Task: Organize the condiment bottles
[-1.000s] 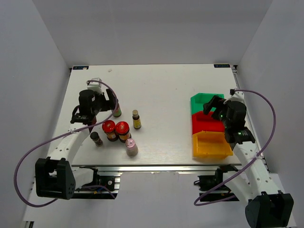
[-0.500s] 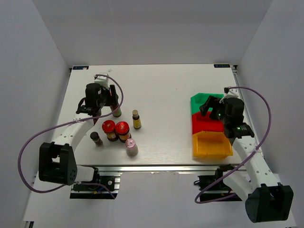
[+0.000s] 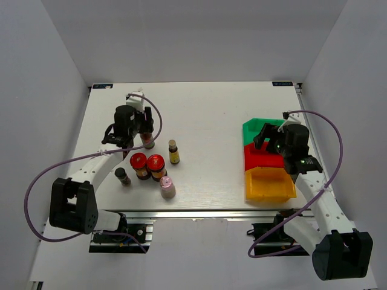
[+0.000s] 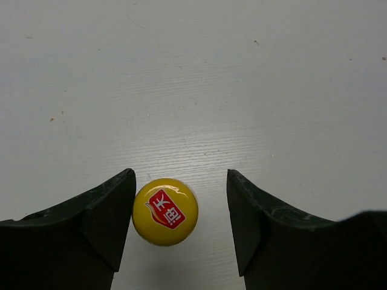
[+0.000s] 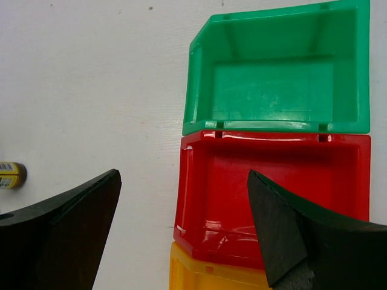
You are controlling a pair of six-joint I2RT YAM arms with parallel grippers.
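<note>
Bottle between spread left fingers, not clamped

From the left wrist, the yellow-capped sauce bottle [image 4: 165, 211] stands upright at the lower middle of the frame, its round cap with a red label facing the lens. It sits inside the left gripper [image 4: 180, 208], whose jaws are spread wide to either side of it. The cap lies hard against the finger at frame left, though actual contact cannot be told. A clear strip of table [image 4: 242, 72] shows between the cap and the finger at frame right.

In the top view this bottle is at the upper left of the cluster, largely hidden under the wrist. Down and to the right of it the yellow-labelled brown bottle [image 3: 174, 152] stands on its own. Lower still, a red-lidded jar [image 3: 139, 162] sits just beside its twin jar [image 3: 156, 162]. The thin dark bottle [image 3: 123, 176] is at their lower left. The pink-capped pale bottle [image 3: 167, 187] is below them, nearest the table's bottom edge.

Well apart, at the right of the frame, the right gripper [image 5: 181, 229] hangs with jaws wide and holds nothing. Its wrist view looks down on the red bin [image 5: 272, 181]. The green bin [image 5: 278, 78] adjoins it above, and the yellow bin [image 5: 205, 275] adjoins it at the bottom edge.
</note>
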